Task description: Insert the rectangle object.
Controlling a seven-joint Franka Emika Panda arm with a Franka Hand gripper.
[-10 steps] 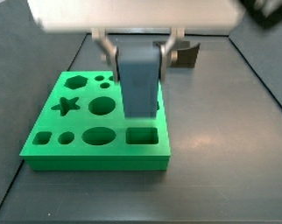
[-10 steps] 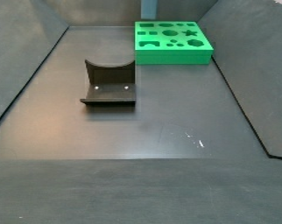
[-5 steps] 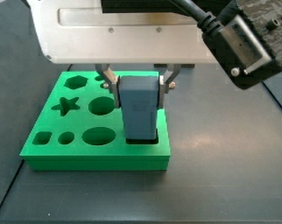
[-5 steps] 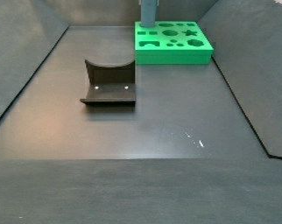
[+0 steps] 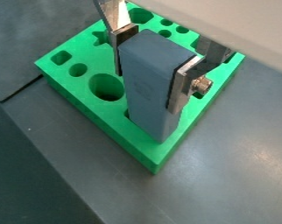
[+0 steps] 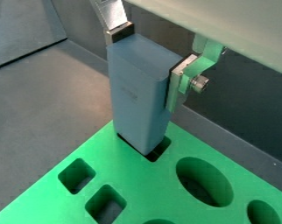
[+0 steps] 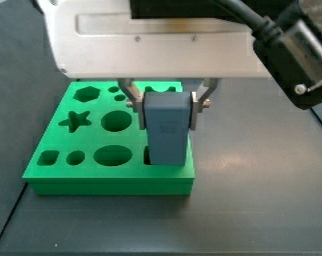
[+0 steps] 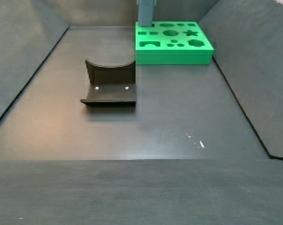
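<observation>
Clamping the rectangle object (image 5: 151, 83) upright, the gripper (image 5: 150, 57) in a wrist view has its foot over the hole in the green board (image 5: 79, 79) but off to one side. In a side view, the block (image 7: 165, 125) could jam if tilted.

Far end of the floor, the green board (image 8: 179, 53) sits with its cut-out holes facing up, and the rectangle object (image 8: 145, 11) stands upright at its left corner, top cut off by the frame edge. The gripper is above that edge and out of sight in this side view. Nearer the camera and well apart from the board, the fixture (image 8: 109, 84) stands on the dark floor (image 8: 144, 176), with a small pale scuff (image 8: 193, 139) nearer still.
</observation>
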